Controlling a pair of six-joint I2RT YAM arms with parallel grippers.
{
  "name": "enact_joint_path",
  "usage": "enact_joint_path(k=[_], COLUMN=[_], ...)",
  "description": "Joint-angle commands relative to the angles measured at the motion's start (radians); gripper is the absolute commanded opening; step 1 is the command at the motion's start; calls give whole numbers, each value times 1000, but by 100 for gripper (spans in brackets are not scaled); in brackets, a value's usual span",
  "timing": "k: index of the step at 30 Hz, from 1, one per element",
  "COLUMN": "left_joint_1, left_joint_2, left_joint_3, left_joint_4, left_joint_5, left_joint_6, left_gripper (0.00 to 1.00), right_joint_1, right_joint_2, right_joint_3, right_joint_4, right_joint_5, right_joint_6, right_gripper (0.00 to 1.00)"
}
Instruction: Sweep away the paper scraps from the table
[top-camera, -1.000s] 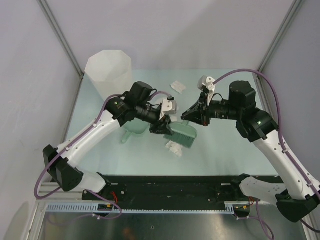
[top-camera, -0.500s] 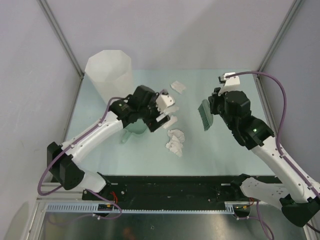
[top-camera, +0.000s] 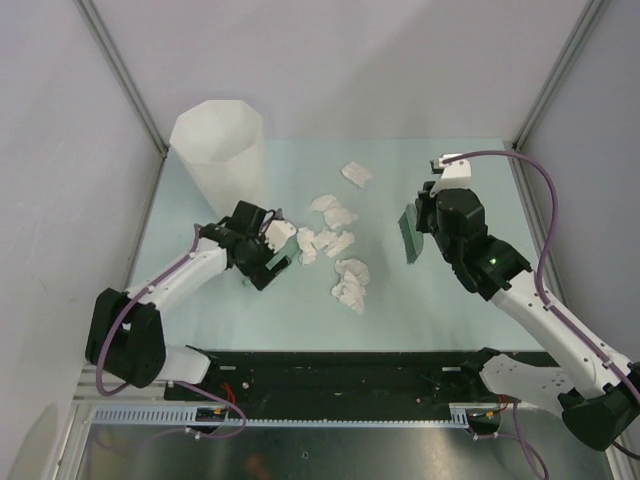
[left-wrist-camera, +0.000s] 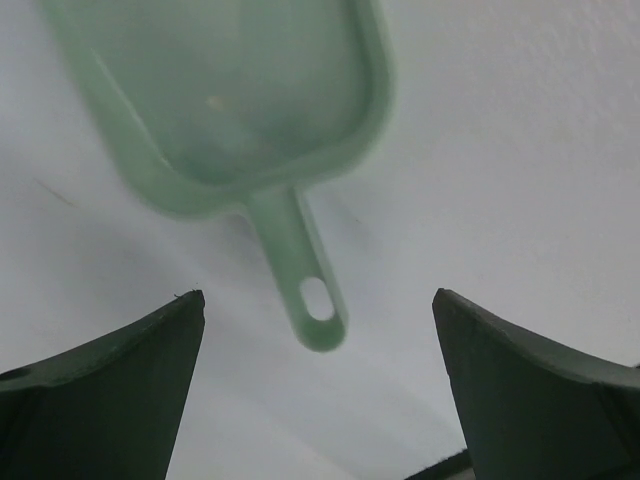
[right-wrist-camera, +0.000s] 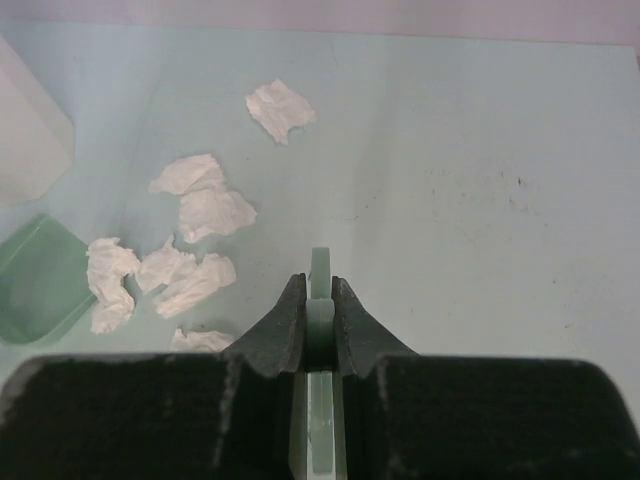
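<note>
Several white paper scraps (top-camera: 340, 243) lie in a loose cluster mid-table (top-camera: 450, 300), with one apart at the back (top-camera: 355, 173). They also show in the right wrist view (right-wrist-camera: 213, 212). My right gripper (top-camera: 412, 232) is shut on the handle of a green brush (right-wrist-camera: 320, 265), held right of the scraps with its jaws (right-wrist-camera: 320, 285) clamped on it. My left gripper (top-camera: 264, 262) is open; in its wrist view it (left-wrist-camera: 315, 300) hovers above the handle of a green dustpan (left-wrist-camera: 230, 100) lying on the table. In the top view the dustpan is mostly hidden under that gripper.
A tall white faceted bin (top-camera: 218, 145) stands at the back left corner, close behind the left arm. Grey walls with metal rails edge the table on three sides. The dustpan's corner (right-wrist-camera: 35, 280) shows left of the scraps in the right wrist view.
The right arm moved the brush off the scraps and drew it right. The left gripper swung back left to over the dustpan, uncovering more scraps.
</note>
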Motion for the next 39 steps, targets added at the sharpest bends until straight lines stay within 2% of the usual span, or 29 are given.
enact_joint_path(k=[1, 5, 8, 10, 12, 13, 15, 16, 18, 19, 20, 21, 27, 28, 31, 35, 39], left_joint_1=[53, 116, 140, 143, 145, 143, 143, 143, 143, 145, 145, 146, 151, 151, 148, 127, 117], left_joint_2=[-36, 60, 76, 91, 111, 128, 140, 142, 131, 122, 94, 77, -96, -139, -249, -248, -159], left_joint_3=[-67, -53, -48, -56, -59, -65, -76, -81, -99, -107, -113, -123, -133, -131, -124, -139, -156], left_joint_4=[46, 89, 104, 113, 115, 113, 113, 113, 98, 92, 75, 63, -60, -84, -156, -227, -230], left_joint_5=[89, 58, 70, 132, 190, 199, 208, 213, 221, 221, 215, 205, 81, -4, 29, 28, 3], left_joint_6=[36, 24, 27, 45, 46, 45, 39, 41, 52, 55, 61, 65, 136, 168, 261, 321, 340], left_gripper=[100, 93, 88, 86, 77, 69, 59, 47, 34, 14, 3, 0, 0, 0, 0, 0, 0], right_joint_1=[0, 0, 1, 1, 1, 1, 1, 3, 3, 4, 6, 9, 108, 169, 239, 285, 261], right_joint_2=[-1, 7, 4, -4, -12, -15, -24, -28, -45, -53, -59, -61, -50, -35, -32, -22, 48], right_joint_3=[-14, -21, -27, -33, -41, -45, -48, -48, -48, -48, -48, -48, -56, -57, -62, -65, -65], right_joint_4=[70, 82, 76, 73, 69, 67, 61, 55, 50, 47, 46, 42, -5, -22, -17, 51, 168], right_joint_5=[12, -8, -26, -31, -28, -28, -32, -34, -48, -52, -54, -55, 17, 46, 52, 21, 63], right_joint_6=[14, 17, 17, 17, 20, 20, 26, 26, 32, 38, 43, 56, 87, 96, 106, 28, -67], right_gripper=[0, 0, 0, 0, 0, 0, 0, 0, 0, 0, 0, 0, 0, 0, 0, 0, 0])
